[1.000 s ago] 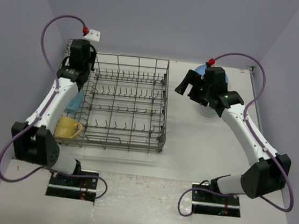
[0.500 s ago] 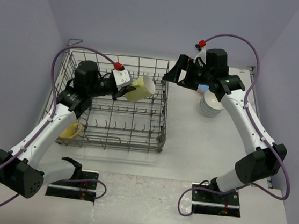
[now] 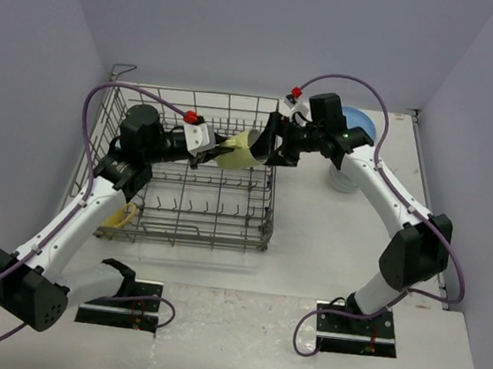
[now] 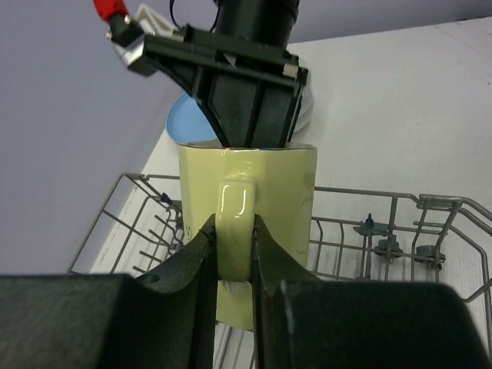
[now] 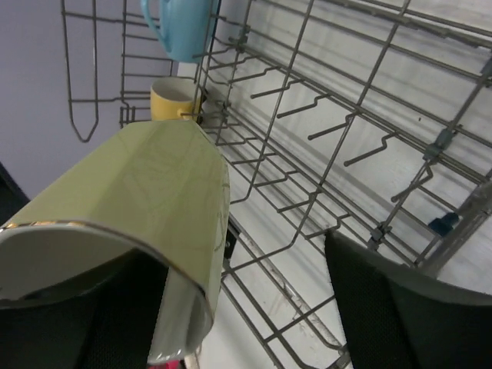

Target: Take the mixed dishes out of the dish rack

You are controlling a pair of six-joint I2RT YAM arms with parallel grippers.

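The left gripper [image 4: 232, 234] has its fingers clamped on the handle of the pale green mug [image 4: 273, 192], held on its side above the rack [image 3: 271, 201], upper middle of the overhead view. The right gripper [image 3: 273, 143] has its fingers apart at the mug's open mouth.

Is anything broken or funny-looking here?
Nothing is broken or spilled. Only the pale green mug looks funny: it lies sideways in the air above the dish rack, its handle pinched between the left fingers.
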